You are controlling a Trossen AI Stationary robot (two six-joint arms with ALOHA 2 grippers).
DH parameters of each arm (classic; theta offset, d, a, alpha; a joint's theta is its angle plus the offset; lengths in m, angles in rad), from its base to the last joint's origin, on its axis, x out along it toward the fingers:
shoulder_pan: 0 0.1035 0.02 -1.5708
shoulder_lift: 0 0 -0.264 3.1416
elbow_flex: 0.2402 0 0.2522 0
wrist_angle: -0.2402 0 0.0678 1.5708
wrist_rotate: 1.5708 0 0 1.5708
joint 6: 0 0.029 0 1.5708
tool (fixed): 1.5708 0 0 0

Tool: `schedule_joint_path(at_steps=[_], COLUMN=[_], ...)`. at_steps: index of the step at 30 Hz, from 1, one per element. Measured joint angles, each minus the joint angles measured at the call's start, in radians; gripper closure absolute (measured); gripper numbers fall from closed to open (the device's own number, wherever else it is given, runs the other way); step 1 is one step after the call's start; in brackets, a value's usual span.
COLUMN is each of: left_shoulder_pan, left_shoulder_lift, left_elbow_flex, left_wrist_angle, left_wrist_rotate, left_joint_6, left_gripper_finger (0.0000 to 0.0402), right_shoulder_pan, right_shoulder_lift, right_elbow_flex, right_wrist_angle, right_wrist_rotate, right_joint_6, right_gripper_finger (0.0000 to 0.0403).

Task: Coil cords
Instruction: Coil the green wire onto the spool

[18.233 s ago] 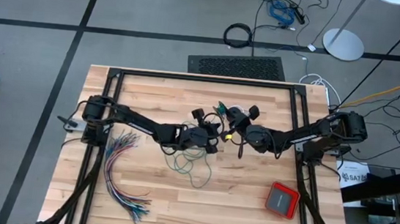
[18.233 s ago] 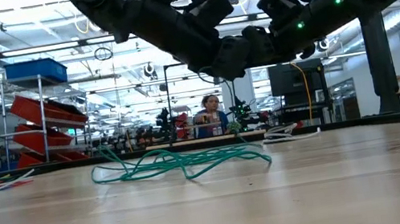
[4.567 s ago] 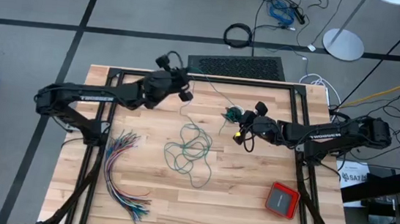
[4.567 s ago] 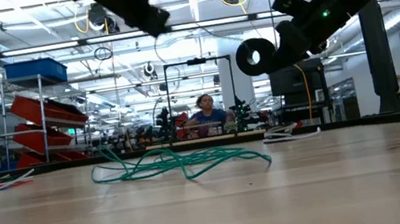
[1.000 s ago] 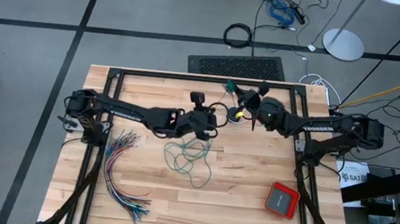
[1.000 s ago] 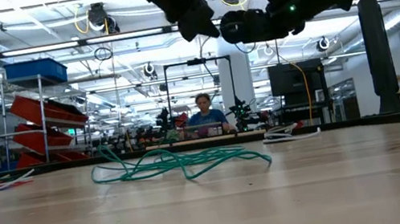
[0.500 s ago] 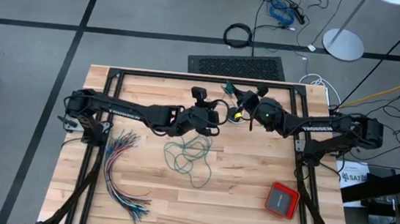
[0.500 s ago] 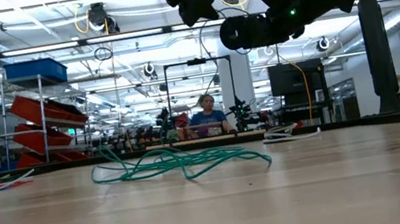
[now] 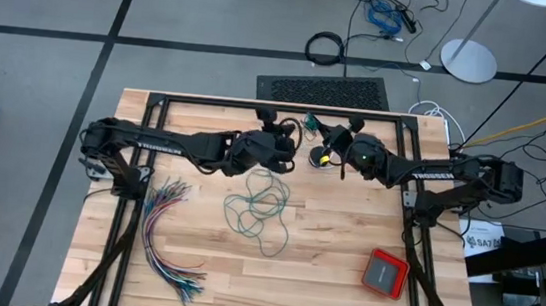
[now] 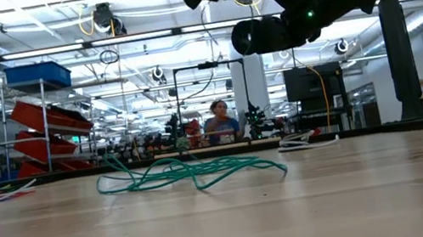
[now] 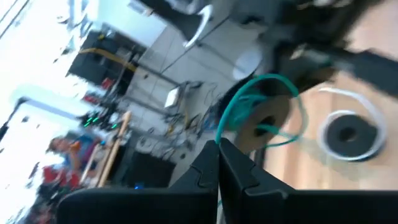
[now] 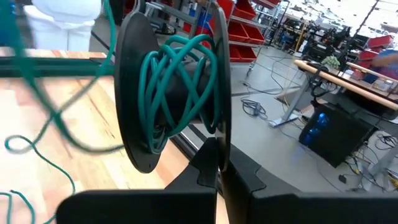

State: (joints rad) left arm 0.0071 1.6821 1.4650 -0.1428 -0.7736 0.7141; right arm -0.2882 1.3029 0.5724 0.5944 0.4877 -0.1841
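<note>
Your two arms met over the far middle of the wooden counter (image 9: 201, 277), raised clear of its surface. Your right pincer (image 12: 216, 155) was fully closed on the rim of a dark spool (image 12: 171, 93), which it held up in the air; turns of the teal cord (image 9: 260, 207) were wound around the spool's hub between its two flanges. In the high view that spool (image 9: 315, 132) sat just past the tip of the right arm, near the counter's far edge.

Your left pincer (image 11: 217, 152) was also closed tight, and the teal cord ran into the closed tips, so it had hold of a strand. From the left wrist you looked across at the spool with green loops hanging loose around it, and at a small dark disc with a white ring (image 11: 349, 130) lying on the wood beside it.

Most of the teal cord lay slack on the counter in a loose tangle near the middle, well below both arms; from the low view it spread flat across the wood (image 10: 190, 172). I could not pick out a black cord.

A fanned bundle of many-coloured wires (image 9: 166, 238) lay on your left side of the counter, and a red box (image 9: 385, 272) sat near your right front corner. A person (image 10: 219, 124) sat in the room behind.
</note>
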Motion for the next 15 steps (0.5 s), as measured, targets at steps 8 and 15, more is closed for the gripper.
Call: schedule_joint_path(at_steps=[8,15], left_shoulder_pan=[-0.004,-0.004], left_shoulder_lift=[0.034,0.033], left_elbow_flex=[0.0,-0.001], left_wrist_angle=[-0.063,0.031], left_wrist_rotate=[0.089,0.06], left_joint_6=[-0.06,-0.035], left_gripper_finger=[0.0402,0.0402], right_shoulder_pan=[0.002,0.002], right_shoulder_lift=[0.0,0.0], right_elbow_flex=[0.0,0.0], right_wrist_angle=[0.029,0.037], right_wrist_rotate=[-0.054,-0.162], right_joint_6=[0.014,0.023], right_gripper_finger=[0.0403,0.0403])
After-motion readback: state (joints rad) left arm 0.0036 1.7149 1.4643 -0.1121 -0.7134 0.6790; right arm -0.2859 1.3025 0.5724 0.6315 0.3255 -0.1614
